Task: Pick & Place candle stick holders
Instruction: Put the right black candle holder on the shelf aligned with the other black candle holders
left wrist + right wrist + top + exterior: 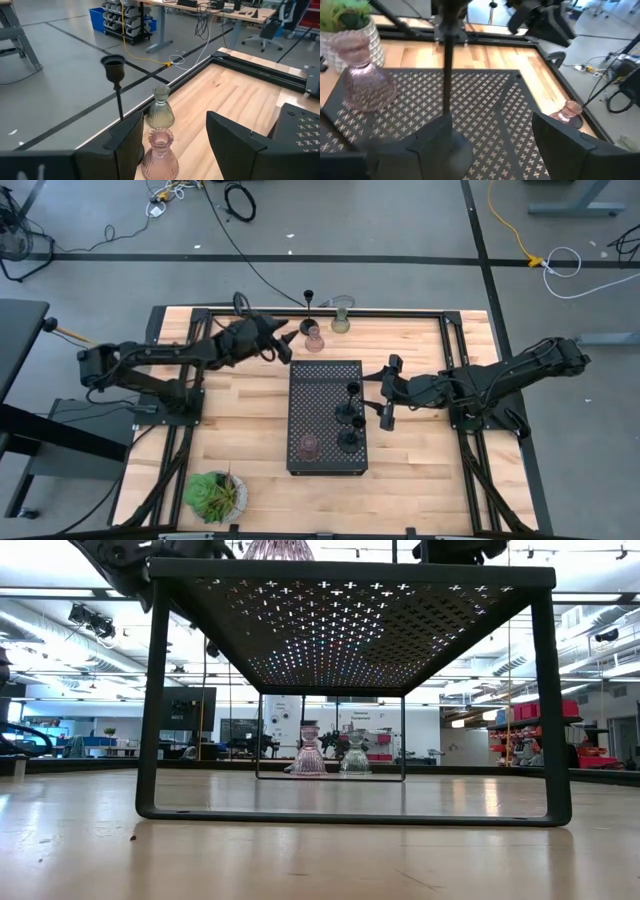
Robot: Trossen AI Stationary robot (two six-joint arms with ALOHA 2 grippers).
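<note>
You've got six candle holders: on the black tray (300, 385) sit two black stemmed ones (347, 416) and one pinkish glass one (309, 446); off the tray, at the table's far edge, a pink glass holder (314, 339), a green glass holder (342, 322) and a black stemmed holder (310, 299). Your right gripper (487, 137) is spread open just short of a black stem on the tray, not clamped. Your left gripper (172, 142) is open, empty, just short of the pink one.
</note>
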